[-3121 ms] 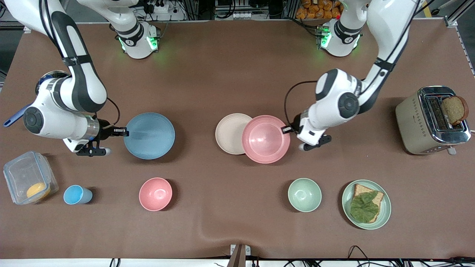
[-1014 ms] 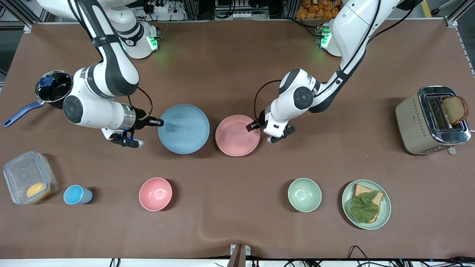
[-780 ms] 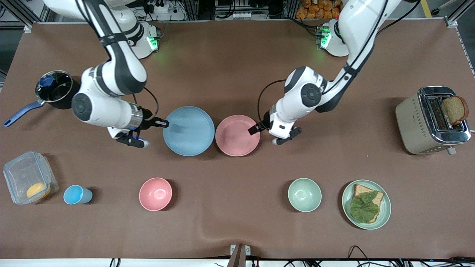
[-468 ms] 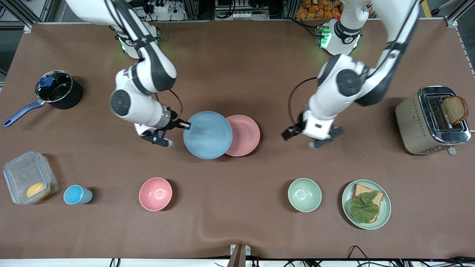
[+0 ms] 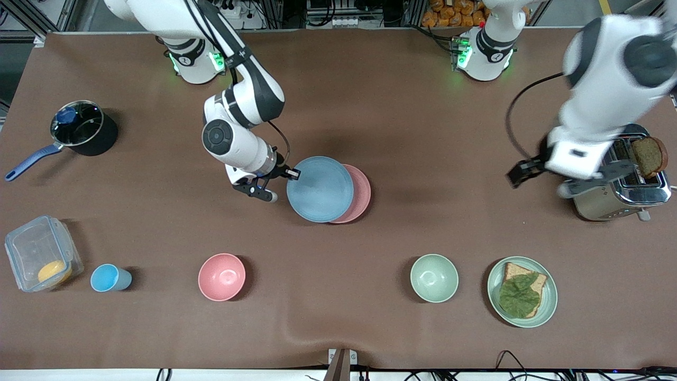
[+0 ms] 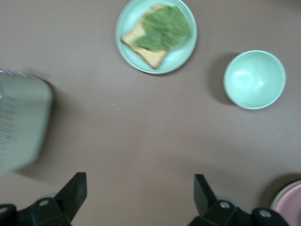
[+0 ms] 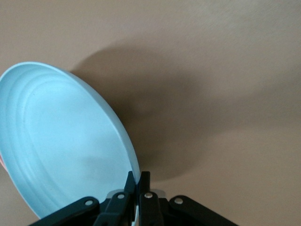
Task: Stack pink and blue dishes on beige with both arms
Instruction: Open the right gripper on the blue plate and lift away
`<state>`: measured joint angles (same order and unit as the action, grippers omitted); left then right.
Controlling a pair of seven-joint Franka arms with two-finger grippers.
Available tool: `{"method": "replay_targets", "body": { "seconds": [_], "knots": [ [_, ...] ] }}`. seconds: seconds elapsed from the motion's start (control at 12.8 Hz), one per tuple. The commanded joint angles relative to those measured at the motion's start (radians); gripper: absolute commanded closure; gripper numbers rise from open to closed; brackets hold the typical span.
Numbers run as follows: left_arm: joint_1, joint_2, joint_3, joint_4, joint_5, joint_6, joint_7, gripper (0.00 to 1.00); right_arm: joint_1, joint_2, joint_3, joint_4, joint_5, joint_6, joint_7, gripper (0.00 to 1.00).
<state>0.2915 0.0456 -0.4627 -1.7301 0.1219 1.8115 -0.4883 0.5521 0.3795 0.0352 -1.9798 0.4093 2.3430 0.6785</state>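
From the front view we look steeply down from high across the brown-covered table [image 5: 370, 95], facing both arm bases along its upper edge, taking in the whole tabletop.

Our left wrist view looks straight down from well above the table, its own black fingertips [image 6: 75, 190] at the frame edge. It shares with the front view the pale green plate carrying bread and a leaf [image 6: 156, 35] [image 5: 522, 291] and the round pale green bowl [image 6: 254, 79] [image 5: 434, 278].

Our right wrist view sits very close to the flat light blue plate [image 7: 61, 146] [image 5: 320, 189], which both it and the front view show.
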Motion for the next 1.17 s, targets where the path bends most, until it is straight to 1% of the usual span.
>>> {"method": "replay_targets", "body": {
  "seconds": [0.0, 0.08, 0.16, 0.23, 0.31, 0.39, 0.47, 0.55, 0.62, 0.7, 0.78, 0.86, 0.94, 1.09],
  "knots": [
    [0.052, 0.014, -0.013, 0.142, 0.005, -0.165, 0.106, 0.0, 0.048, 0.024, -0.009, 0.033, 0.02, 0.012, 0.029, 1.0],
    [0.058, 0.013, -0.011, 0.176, 0.007, -0.211, 0.111, 0.0, 0.049, 0.027, -0.008, 0.044, 0.02, 0.01, 0.053, 1.0],
    [0.067, 0.016, -0.01, 0.22, 0.007, -0.25, 0.111, 0.0, 0.057, 0.032, -0.008, 0.059, 0.022, 0.009, 0.068, 0.92],
    [0.054, 0.007, 0.018, 0.248, 0.007, -0.277, 0.137, 0.0, 0.067, 0.038, -0.009, 0.074, 0.02, 0.007, 0.081, 0.42],
    [-0.004, -0.006, 0.101, 0.248, -0.004, -0.282, 0.213, 0.0, 0.062, 0.039, -0.011, 0.078, 0.019, 0.004, 0.09, 0.0],
    [-0.099, -0.009, 0.233, 0.248, -0.017, -0.303, 0.334, 0.0, 0.049, 0.038, -0.012, 0.084, 0.019, -0.002, 0.087, 0.0],
    [-0.151, -0.009, 0.328, 0.257, -0.054, -0.332, 0.405, 0.0, 0.029, 0.024, -0.018, 0.088, 0.017, -0.016, 0.078, 0.0],
    [-0.163, -0.019, 0.376, 0.259, -0.095, -0.339, 0.418, 0.0, -0.021, 0.001, -0.018, 0.096, 0.007, -0.092, 0.07, 0.0],
    [-0.169, -0.03, 0.387, 0.258, -0.103, -0.339, 0.415, 0.0, -0.07, -0.025, -0.02, 0.123, -0.001, -0.181, 0.064, 0.0],
    [-0.192, -0.038, 0.392, 0.25, -0.103, -0.34, 0.399, 0.0, -0.13, -0.049, -0.021, 0.143, -0.033, -0.283, 0.018, 0.0],
    [-0.199, -0.055, 0.389, 0.239, -0.105, -0.362, 0.36, 0.0, -0.199, -0.068, -0.021, 0.15, -0.091, -0.369, -0.059, 0.0],
    [-0.204, -0.05, 0.388, 0.242, -0.105, -0.368, 0.346, 0.0, -0.255, -0.088, -0.021, 0.148, -0.133, -0.42, -0.138, 0.0],
    [-0.206, -0.043, 0.383, 0.242, -0.11, -0.367, 0.35, 0.0, -0.297, -0.1, -0.023, 0.144, -0.153, -0.462, -0.207, 0.0],
    [-0.204, -0.036, 0.377, 0.23, -0.123, -0.366, 0.352, 0.0, -0.406, -0.131, -0.021, 0.144, -0.171, -0.525, -0.359, 0.0]
  ]
}}
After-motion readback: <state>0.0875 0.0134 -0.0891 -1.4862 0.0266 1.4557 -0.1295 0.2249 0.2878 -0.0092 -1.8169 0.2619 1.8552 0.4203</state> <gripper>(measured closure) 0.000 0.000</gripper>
